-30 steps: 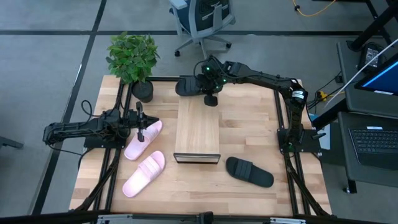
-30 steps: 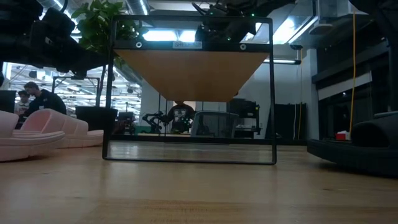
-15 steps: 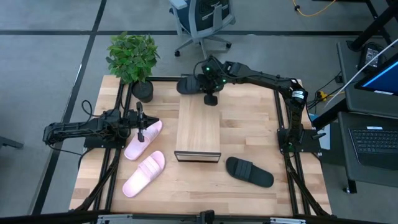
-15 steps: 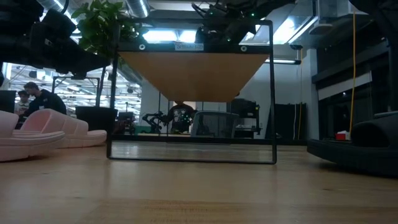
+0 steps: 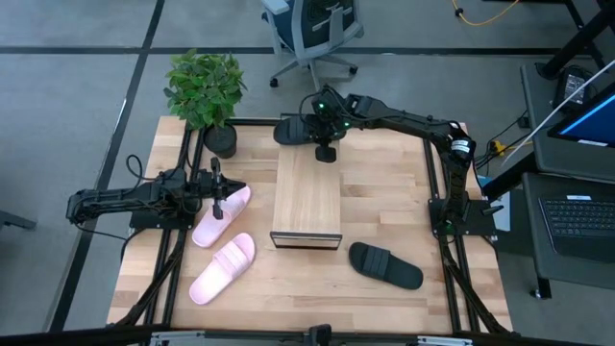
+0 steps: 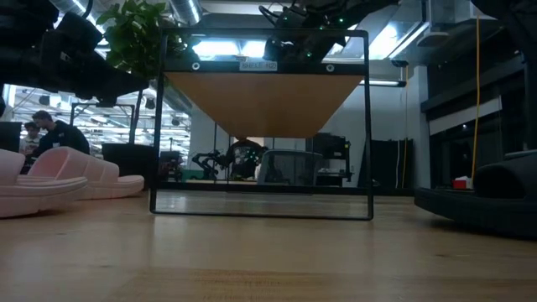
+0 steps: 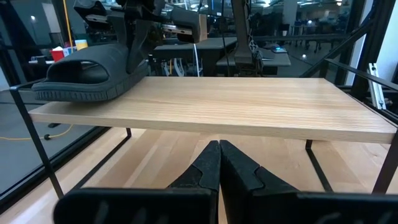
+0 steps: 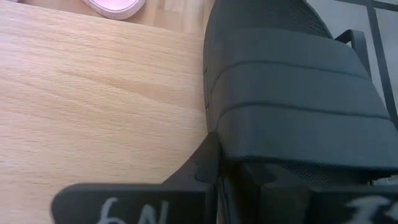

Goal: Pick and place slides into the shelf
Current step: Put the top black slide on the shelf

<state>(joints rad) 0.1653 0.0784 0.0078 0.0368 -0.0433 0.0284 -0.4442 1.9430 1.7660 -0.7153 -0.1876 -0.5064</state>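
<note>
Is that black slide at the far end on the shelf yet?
Partly: the black slide rests on one end of the shelf, its end overhanging the edge, with the right gripper at it.

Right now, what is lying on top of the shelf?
One black slide rests at the far end of the shelf, with the right end effector at it. The rest of the plank is bare. The arm hides part of the slide from above.

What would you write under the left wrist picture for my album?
A black slide rests on the shelf end, with the right pincer at it.
</note>
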